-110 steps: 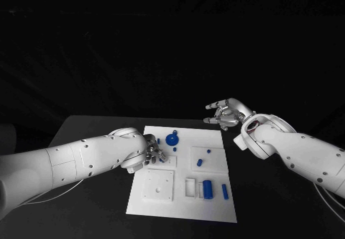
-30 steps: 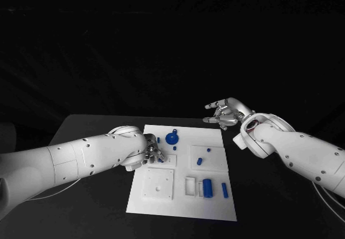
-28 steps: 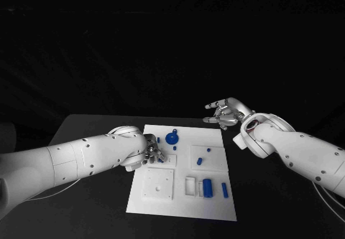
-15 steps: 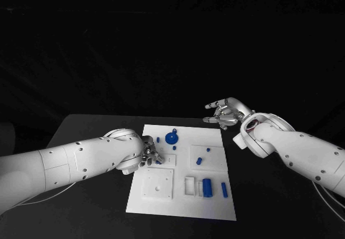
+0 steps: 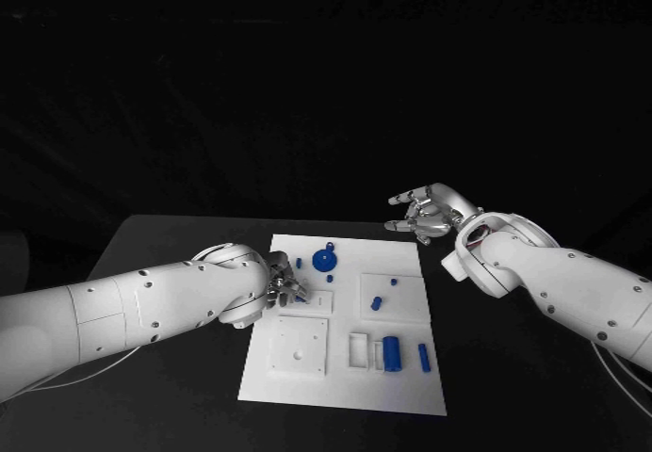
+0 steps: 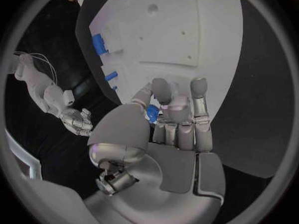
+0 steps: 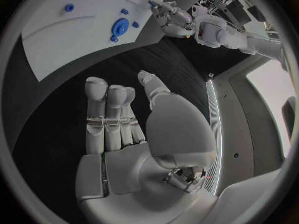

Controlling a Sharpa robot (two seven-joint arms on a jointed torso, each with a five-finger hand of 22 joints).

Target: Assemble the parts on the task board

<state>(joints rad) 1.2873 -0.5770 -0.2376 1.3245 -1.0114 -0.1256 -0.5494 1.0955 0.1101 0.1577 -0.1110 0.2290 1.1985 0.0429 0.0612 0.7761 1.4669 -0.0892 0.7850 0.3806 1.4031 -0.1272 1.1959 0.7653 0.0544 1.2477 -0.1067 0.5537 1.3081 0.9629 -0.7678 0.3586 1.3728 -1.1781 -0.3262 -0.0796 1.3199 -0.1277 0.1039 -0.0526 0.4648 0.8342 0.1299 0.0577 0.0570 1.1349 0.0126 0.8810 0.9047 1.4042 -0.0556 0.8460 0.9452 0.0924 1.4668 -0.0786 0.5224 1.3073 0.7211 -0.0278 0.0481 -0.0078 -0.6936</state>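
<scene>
Black table — bearing white task board at centre. Left hand: over the board's left edge, fingers curled, pinching a small blue part against the thumb. Right hand: raised beyond the board's far right corner, fingers apart — holding nothing.

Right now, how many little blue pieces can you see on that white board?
8, perhaps more hidden: a round one at the far edge, a dot before it and a peg left of it, one held by the left hand, two mid-board, two nearest.
</scene>
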